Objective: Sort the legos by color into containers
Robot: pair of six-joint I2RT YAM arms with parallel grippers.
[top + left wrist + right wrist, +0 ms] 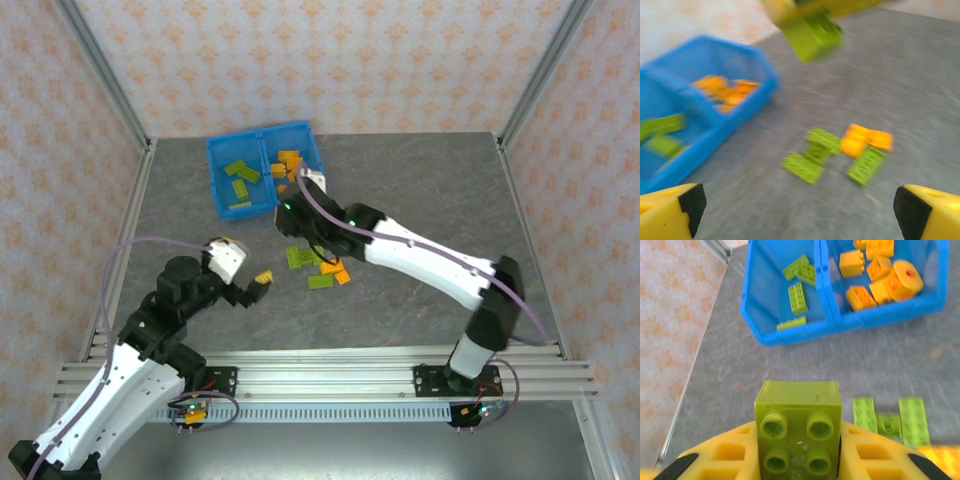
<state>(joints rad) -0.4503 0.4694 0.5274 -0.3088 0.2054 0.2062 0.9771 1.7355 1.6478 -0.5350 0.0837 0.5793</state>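
Sorting in progress, judged a little past halfway. The blue tray [216,160] sits by the far edge of the table [430,180], toward its left corner. The green compartment [765,270], nearer the table's left edge, holds four lime-green bricks. The orange compartment [935,270] beside it holds several orange pieces, including the round one [904,279].

The right end effector [798,460] is clamped on a lime-green brick [798,415], studs facing its camera. It holds the brick off the table, between the tray and the table's middle, so this piece is not yet delivered.

The loose bricks [320,268] lie clustered near the table's middle: about four green plates and one or two orange pieces await sorting.

The left end effector [797,207] hangs with fingers apart and empty, on the near-left side of the cluster.
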